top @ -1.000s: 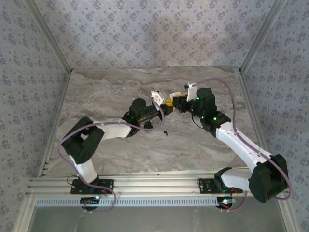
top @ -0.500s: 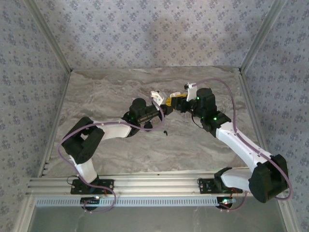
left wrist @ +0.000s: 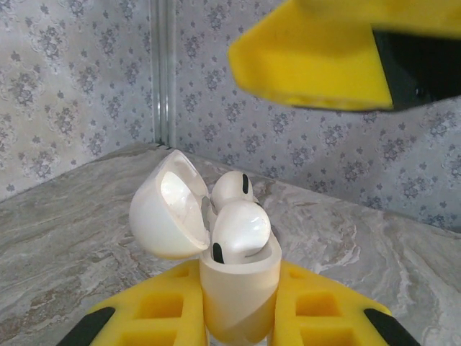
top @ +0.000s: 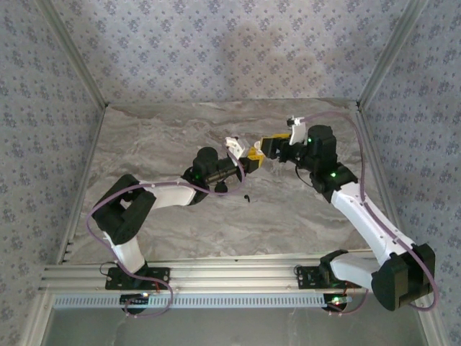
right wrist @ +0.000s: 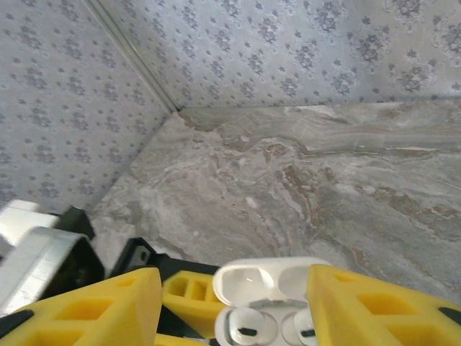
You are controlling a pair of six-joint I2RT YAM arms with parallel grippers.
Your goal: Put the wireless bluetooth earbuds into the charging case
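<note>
Our left gripper [left wrist: 240, 297] has its fingers clamped on the white charging case [left wrist: 240, 277], held upright above the table [top: 166, 137] with its lid [left wrist: 169, 209] open. Two white earbuds [left wrist: 241, 227] sit in its wells. Our right gripper [right wrist: 234, 295] hovers over it, fingers apart. The buds look light, glossy and slippery, so we'd pinch gently at the rounded head.

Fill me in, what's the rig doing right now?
The left end effector is shut on a white charging case, which it holds upright with the lid flipped open. Two white earbuds sit in the case. The right end effector hovers open just above the case, holding nothing. A small dark piece lies on the table near the left arm.
</note>
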